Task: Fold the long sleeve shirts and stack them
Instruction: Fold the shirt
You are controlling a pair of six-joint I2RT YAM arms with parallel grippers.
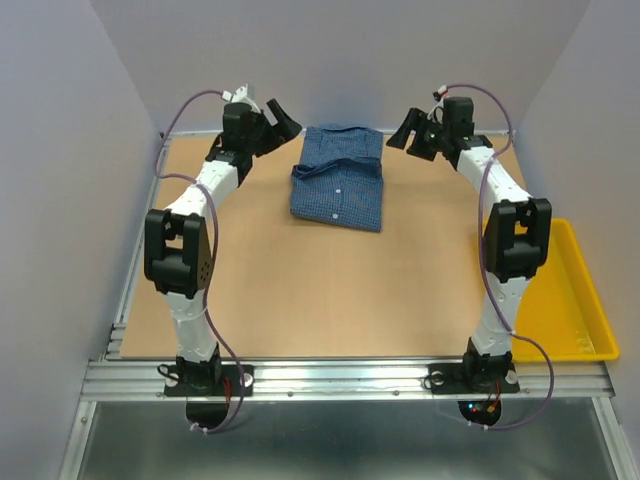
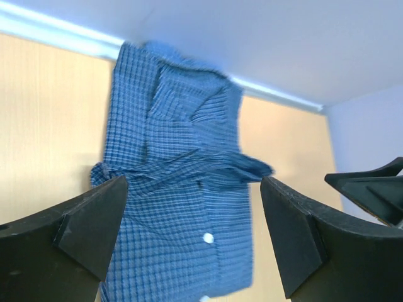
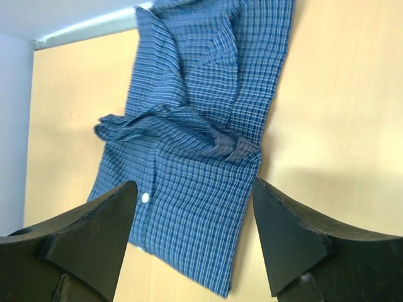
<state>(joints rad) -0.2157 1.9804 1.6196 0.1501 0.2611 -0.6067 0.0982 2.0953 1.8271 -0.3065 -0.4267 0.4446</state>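
Note:
A blue checked long sleeve shirt [image 1: 340,177] lies folded into a compact rectangle at the far middle of the table, collar and white buttons up. My left gripper [image 1: 283,116] hovers just off its far-left corner, open and empty. At the far-right corner my right gripper [image 1: 404,129] hangs open too, holding nothing. In the left wrist view the shirt [image 2: 182,189] lies below and between the spread fingers [image 2: 88,223], untouched. The right wrist view also has the shirt [image 3: 195,157] lying flat beyond its wide-apart fingers [image 3: 289,233].
A yellow plastic tray [image 1: 575,300] sits off the table's right edge. The brown tabletop [image 1: 330,300] is fenced by grey walls at the back and sides, with a metal rail along the near edge by the arm bases.

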